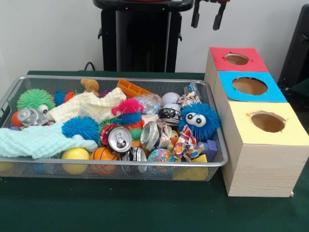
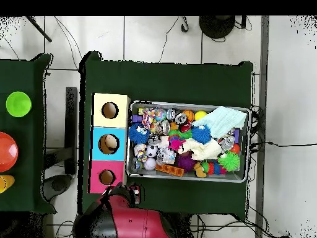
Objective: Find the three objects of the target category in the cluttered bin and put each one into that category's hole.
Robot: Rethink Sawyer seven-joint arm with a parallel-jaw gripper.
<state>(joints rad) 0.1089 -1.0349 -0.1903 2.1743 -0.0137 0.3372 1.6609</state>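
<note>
The wire mesh bin (image 1: pixel 120 165) sits on the green table, packed with toys, cans, balls and cloths; it also shows in the overhead view (image 2: pixel 186 178). The red-topped hole (image 1: pixel 236 59) is the farthest of three wooden boxes to the bin's right, and shows in the overhead view (image 2: pixel 106 177). My gripper (image 1: pixel 207 17) hangs drawn back at the top edge, above and behind the red box, open and empty. In the overhead view it (image 2: pixel 132 193) sits just off the bin's corner next to the red box.
The blue-topped hole (image 1: pixel 249 86) and the yellow-topped hole (image 1: pixel 268 122) line up in front of the red one. In the bin: silver cans (image 1: pixel 119 139), a blue fuzzy toy with eyes (image 1: pixel 198 120), spiky balls (image 1: pixel 80 128), a pale cloth (image 1: pixel 38 141), a small basketball (image 1: pixel 104 155).
</note>
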